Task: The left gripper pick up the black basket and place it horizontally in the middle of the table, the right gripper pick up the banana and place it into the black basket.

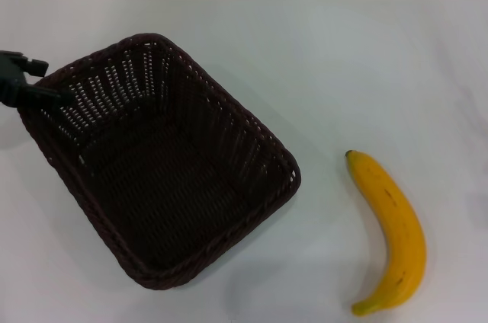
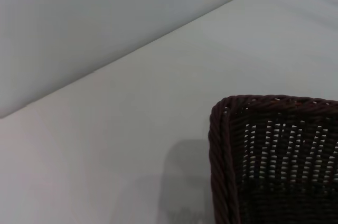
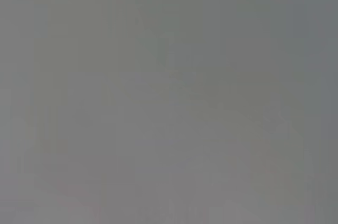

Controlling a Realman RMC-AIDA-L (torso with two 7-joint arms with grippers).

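I'm looking down from the head camera at the white table (image 1: pixel 358 56), where the black basket (image 1: pixel 164 159) is sitting on the left half, turned at an angle so its long sides are running diagonally from the far left toward the near middle. It's standing upright with its open top facing up and nothing inside it. The left gripper (image 1: pixel 46 87) is reaching in from the left edge and meeting the basket at its far left corner, with one finger (image 1: pixel 47 94) lying against the braided rim; the fingers are not clamping that rim and are standing wide open. My left wrist camera is showing one rim corner of the basket (image 2: pixel 224 129) with bare table (image 2: pixel 121 129) beside it. The banana (image 1: pixel 390 231) is lying on the right side of the table, well apart from the basket, its greenish tip nearest me. The right gripper isn't showing in any view.
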